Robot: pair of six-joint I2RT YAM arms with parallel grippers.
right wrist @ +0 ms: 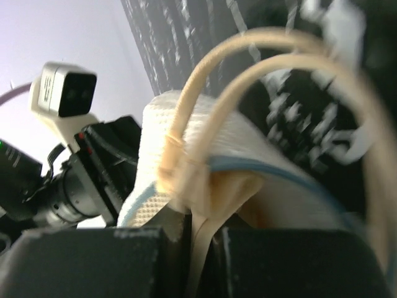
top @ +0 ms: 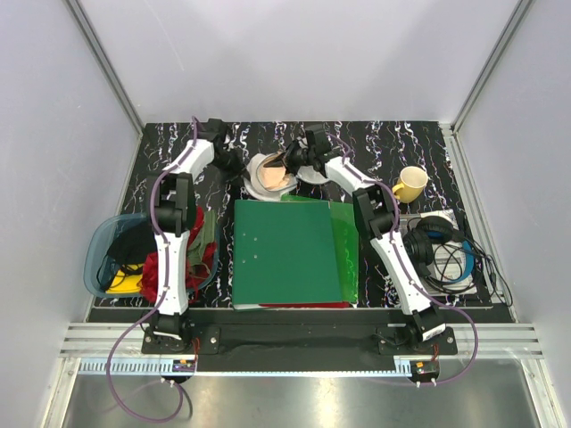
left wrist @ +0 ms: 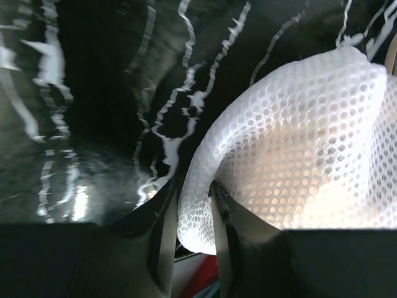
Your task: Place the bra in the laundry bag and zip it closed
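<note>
A black table with white marbling (top: 419, 147) is seen from above, with a flat green folder (top: 287, 254) laid across its middle and a translucent blue tub (top: 94, 259) of clothes at its left edge. Beyond the folder, the round white mesh laundry bag (top: 257, 185) is found with its mouth gaping. The pale peach padded bra (top: 277, 178) is lodged partly inside it — a cup is shown within the opening, while the straps loop out above. The bag is flanked by both arms. A fold of its mesh wall is pinched between the narrowed jaws of the left gripper (left wrist: 193, 198). The right gripper (right wrist: 200, 233) is closed almost fully, and a thin peach strap (right wrist: 197, 93) is caught between its fingers.

Several failures can be foreseen. The springy cups may push back out once the strap is let go. Loose straps left outside could be trapped in the zip — its slider cannot be made out. The thin mesh might slip from the left pinch under a push, and the mouth would then collapse.
</note>
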